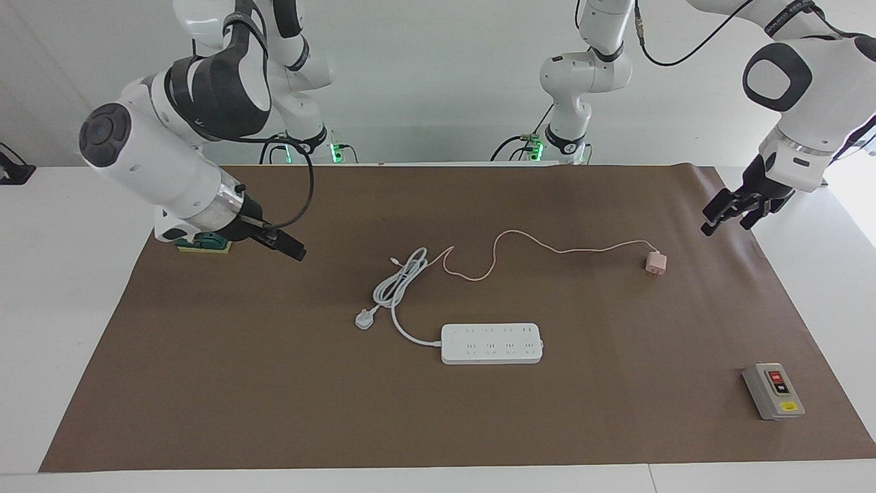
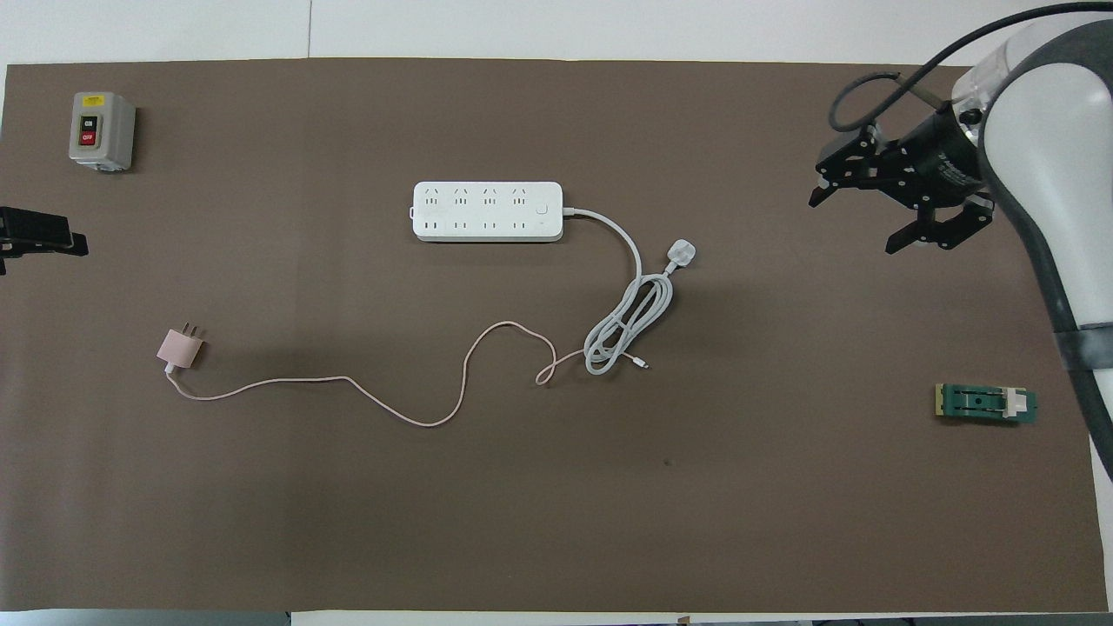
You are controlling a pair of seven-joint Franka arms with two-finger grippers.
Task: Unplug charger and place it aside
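Toward the left arm's end: small pale pink cube charger [image 1: 654,262], unplugged, well apart from long white power strip [image 1: 491,343], apparently set aside; left gripper [image 1: 733,213] and right gripper [image 2: 878,207] spread, empty.

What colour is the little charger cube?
The small cube-shaped charger is pale pink, clearest in the overhead view.

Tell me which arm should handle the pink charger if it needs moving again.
Left. The charger lies unplugged on the mat toward the left arm's end, close to the left claw. The right claw hangs over the mat's other end, well past the power strip.
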